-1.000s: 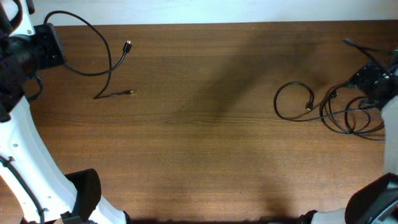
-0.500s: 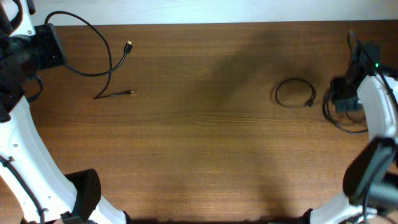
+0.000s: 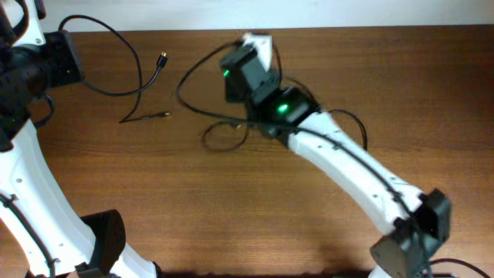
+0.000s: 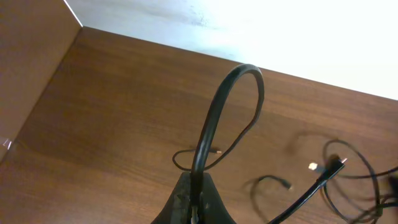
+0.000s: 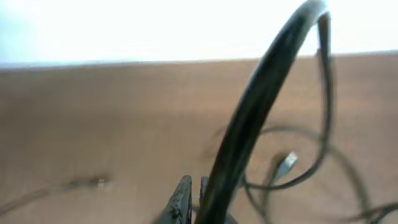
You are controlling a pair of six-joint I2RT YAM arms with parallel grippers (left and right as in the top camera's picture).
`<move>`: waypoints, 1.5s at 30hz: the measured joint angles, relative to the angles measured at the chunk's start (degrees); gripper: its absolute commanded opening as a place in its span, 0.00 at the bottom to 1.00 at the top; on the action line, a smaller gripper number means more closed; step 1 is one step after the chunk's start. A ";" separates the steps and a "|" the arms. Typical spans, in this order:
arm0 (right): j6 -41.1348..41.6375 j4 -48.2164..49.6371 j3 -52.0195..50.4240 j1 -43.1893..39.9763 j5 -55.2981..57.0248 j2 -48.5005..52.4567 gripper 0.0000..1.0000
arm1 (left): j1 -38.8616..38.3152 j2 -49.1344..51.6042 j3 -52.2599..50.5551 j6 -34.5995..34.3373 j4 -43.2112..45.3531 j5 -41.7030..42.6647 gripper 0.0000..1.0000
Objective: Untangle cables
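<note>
My left gripper [image 3: 69,66] sits at the table's far left, shut on a black cable [image 3: 127,46] that loops out and ends in a plug [image 3: 161,58]. In the left wrist view that cable [image 4: 214,118] arches up from between the closed fingers [image 4: 196,186]. My right gripper [image 3: 239,50] reaches to the table's middle back. In the blurred right wrist view it [image 5: 194,196] is shut, with a thick black cable [image 5: 261,93] rising from its jaws. More loose cables [image 3: 224,137] trail under the right arm, and one shows a small plug [image 5: 286,163].
A thin cable end [image 3: 147,117] lies on the wood between the two grippers. The white back edge of the table [image 4: 249,31] runs close behind both. The right arm [image 3: 355,166] stretches diagonally across the table's right half.
The right arm swung from the right edge to the middle back of the table, and the cable tangle came along with it. Its jaws went from open to shut. The left arm held still.
</note>
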 measured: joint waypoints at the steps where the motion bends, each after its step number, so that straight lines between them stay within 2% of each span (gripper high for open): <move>1: -1.49 -4.44 6.34 -2.62 1.16 -1.51 0.04 | 0.02 0.00 0.00 0.00 -0.02 -0.02 0.00; 2: -2.45 -8.48 16.59 -7.48 2.01 -4.50 0.04 | 0.02 0.00 0.00 0.00 0.02 0.00 0.00; 4: -3.08 -13.14 24.13 -12.28 2.89 -9.99 0.04 | 0.02 0.07 0.00 0.00 0.00 0.00 0.00; 5: -2.97 -16.52 24.59 -12.72 2.84 -9.90 0.04 | 0.00 0.11 0.00 0.00 0.02 0.00 0.00; 7: -2.16 -23.06 22.75 -12.79 0.59 -2.34 0.04 | 0.02 0.39 0.00 0.00 0.00 0.00 0.00; 9: -1.36 -24.48 20.17 -10.32 -3.63 8.46 0.04 | 0.02 0.90 0.00 0.00 0.00 0.00 0.00; 11: -0.28 -23.12 19.89 -8.11 -3.37 11.67 0.04 | 0.00 1.14 0.00 0.00 -0.04 0.00 0.00; 13: -0.24 -22.67 20.15 -12.83 -3.15 11.19 0.04 | 0.00 1.14 0.00 0.00 -0.07 0.04 0.00; 14: -0.26 -22.51 20.81 -19.56 -3.13 10.95 0.04 | 0.02 1.16 0.00 0.00 -0.11 0.00 0.00; 16: -0.57 -17.16 21.88 -29.49 -2.56 10.40 0.04 | 0.00 1.18 0.00 0.00 -0.13 0.00 0.00; 18: -0.74 -5.03 22.62 -44.28 -1.99 10.10 0.04 | -0.02 1.29 0.00 0.00 -0.11 0.17 0.00; 19: -1.20 5.77 22.36 -49.44 -1.27 9.86 0.04 | 0.02 1.33 0.00 0.00 -0.13 0.17 0.00; 22: -5.42 18.01 22.77 -53.86 3.98 9.57 0.04 | 0.02 1.55 0.00 0.00 -0.28 0.20 0.00; 25: -8.96 20.22 22.77 -58.84 6.78 9.57 0.04 | -0.35 1.55 -0.07 0.00 -0.20 0.13 0.00; 29: -15.21 41.48 23.30 -59.87 11.39 9.51 0.04 | -1.29 1.64 -0.39 0.02 0.13 -3.28 0.00; 31: -15.23 40.41 23.93 -61.33 11.74 9.62 0.04 | -1.29 1.64 -0.44 0.02 0.31 -4.96 0.00; 32: -15.13 34.53 24.26 -62.12 10.73 10.36 0.04 | -1.29 1.64 -0.44 0.02 0.35 -5.22 0.00; 33: -13.81 23.96 24.44 -61.53 8.22 11.34 0.04 | -1.29 1.64 -0.44 0.02 0.37 -5.29 0.00; 35: -12.33 21.57 24.22 -55.06 5.57 12.50 0.04 | -1.29 1.64 -0.46 0.02 0.26 -5.46 0.00; 39: -8.79 22.69 24.22 -20.74 2.19 12.68 0.04 | -1.29 1.64 -0.44 0.00 0.11 -5.44 0.00; 41: -6.05 23.21 24.22 -8.35 1.03 12.68 0.04 | -1.29 1.64 -0.44 0.00 0.02 -5.44 0.00; 43: -5.46 23.32 24.22 -2.78 6.45 12.66 0.04 | -1.29 1.64 -0.44 0.00 -0.02 -5.44 0.00; 44: -6.01 22.25 24.22 -4.33 8.02 12.68 0.04 | -1.29 1.64 -0.44 0.00 -0.02 -5.44 0.00; 45: -6.40 21.81 24.22 -9.68 9.29 12.68 0.04 | -1.29 1.64 -0.44 0.00 -0.02 -5.44 0.00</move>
